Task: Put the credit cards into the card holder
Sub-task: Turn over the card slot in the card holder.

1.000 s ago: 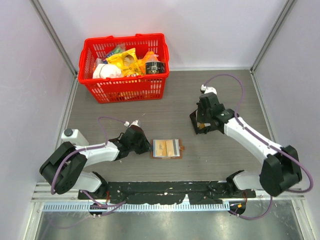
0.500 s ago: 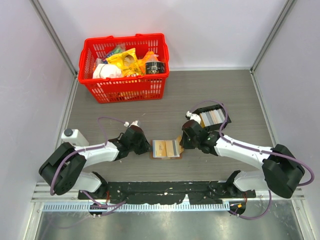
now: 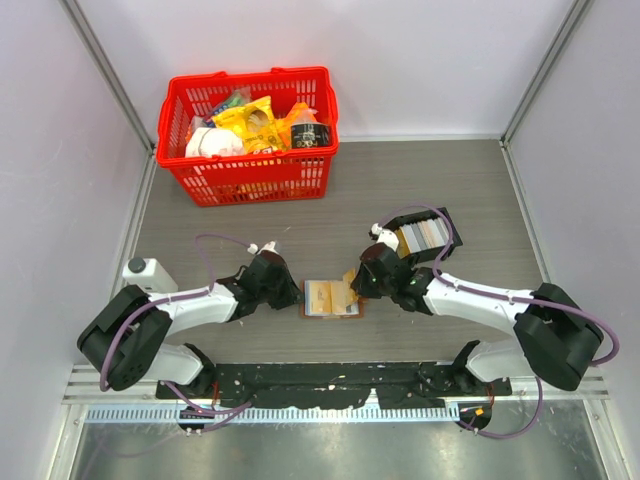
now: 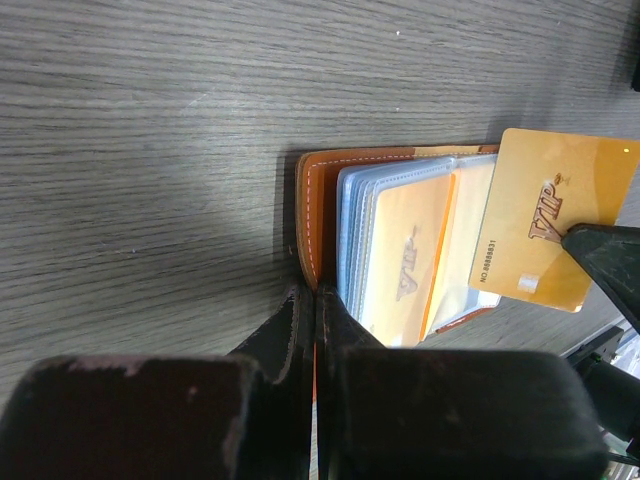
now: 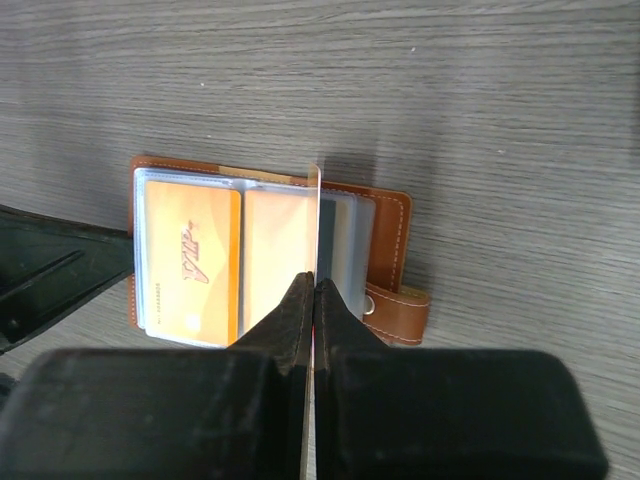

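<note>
The brown card holder lies open on the table, with a yellow-orange VIP card in its clear left pocket. My left gripper is shut on the holder's left leather edge and pins it down. My right gripper is shut on a yellow-orange credit card, held on edge over the holder's right half. That card shows flat in the left wrist view and as a thin line in the right wrist view. The holder's snap tab sticks out to the right.
A small black tray with several more cards stands behind the right arm. A red basket of groceries stands at the back left. White walls close in the table on three sides.
My right arm has swung from the black tray to the card holder, carrying the yellow-orange card, and now holds it over the right pocket. The left arm has not moved.
</note>
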Controlling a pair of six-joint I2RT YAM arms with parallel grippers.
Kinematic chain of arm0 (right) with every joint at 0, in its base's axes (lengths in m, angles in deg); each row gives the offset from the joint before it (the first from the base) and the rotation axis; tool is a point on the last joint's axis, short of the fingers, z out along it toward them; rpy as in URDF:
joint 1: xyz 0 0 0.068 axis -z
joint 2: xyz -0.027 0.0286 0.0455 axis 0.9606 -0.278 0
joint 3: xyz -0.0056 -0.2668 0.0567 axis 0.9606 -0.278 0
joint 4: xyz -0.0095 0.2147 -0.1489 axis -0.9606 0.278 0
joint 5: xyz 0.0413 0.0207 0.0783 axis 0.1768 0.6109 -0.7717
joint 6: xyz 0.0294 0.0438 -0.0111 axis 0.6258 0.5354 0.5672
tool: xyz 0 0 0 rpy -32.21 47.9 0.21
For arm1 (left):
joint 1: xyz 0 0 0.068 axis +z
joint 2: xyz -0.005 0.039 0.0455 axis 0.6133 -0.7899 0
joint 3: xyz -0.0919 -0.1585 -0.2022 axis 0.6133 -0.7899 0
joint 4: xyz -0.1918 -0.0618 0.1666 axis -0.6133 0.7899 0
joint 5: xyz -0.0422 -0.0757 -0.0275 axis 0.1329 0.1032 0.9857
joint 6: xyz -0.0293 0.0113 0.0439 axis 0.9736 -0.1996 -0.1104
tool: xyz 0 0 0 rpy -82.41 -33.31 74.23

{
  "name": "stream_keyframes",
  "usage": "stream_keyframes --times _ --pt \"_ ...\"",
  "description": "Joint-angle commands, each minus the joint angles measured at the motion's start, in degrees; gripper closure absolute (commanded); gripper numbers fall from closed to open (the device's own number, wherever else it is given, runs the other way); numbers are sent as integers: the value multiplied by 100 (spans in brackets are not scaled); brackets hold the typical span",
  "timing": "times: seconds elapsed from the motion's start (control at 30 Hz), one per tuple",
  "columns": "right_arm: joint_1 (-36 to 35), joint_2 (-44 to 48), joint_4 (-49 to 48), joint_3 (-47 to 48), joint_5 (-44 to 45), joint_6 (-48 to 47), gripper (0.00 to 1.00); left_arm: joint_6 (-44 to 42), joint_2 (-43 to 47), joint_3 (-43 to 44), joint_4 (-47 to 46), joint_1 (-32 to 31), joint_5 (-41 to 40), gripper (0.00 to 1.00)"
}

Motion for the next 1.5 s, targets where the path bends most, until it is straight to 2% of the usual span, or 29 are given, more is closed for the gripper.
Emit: stream_keyframes --times 0.0,0.23,0.5,0.67,0.83,1.0,1.07,1.23,1.37,1.47 --pt "-64 -74 -476 -145 -193 297 99 -175 -205 -193 913 -12 -156 100" --pt "-64 189 -292 145 -184 235 99 -113 49 -193 984 -12 -129 100" --pt "-116 -30 33 356 202 121 99 -17 1454 8 1325 -12 196 100" --pt "-134 -180 -142 436 26 138 99 89 2018 193 1722 -20 214 100" --pt "-134 136 -116 594 96 95 99 80 1948 369 1731 -99 346 100" --pt "-169 418 -133 725 -70 208 99 -113 1870 1326 3029 -521 -725 100" --pt "-388 471 -212 804 -27 323 99 -105 1747 1476 3154 -609 -972 100" --pt "-898 664 -573 831 623 727 99 150 1553 1319 3023 -688 -1113 100" --pt "-1136 673 -397 831 1290 833 99 291 1579 1160 3014 -715 -1298 100" --pt "-1145 699 -213 831 1415 842 99 309 1623 1099 3014 -715 -1368 100"
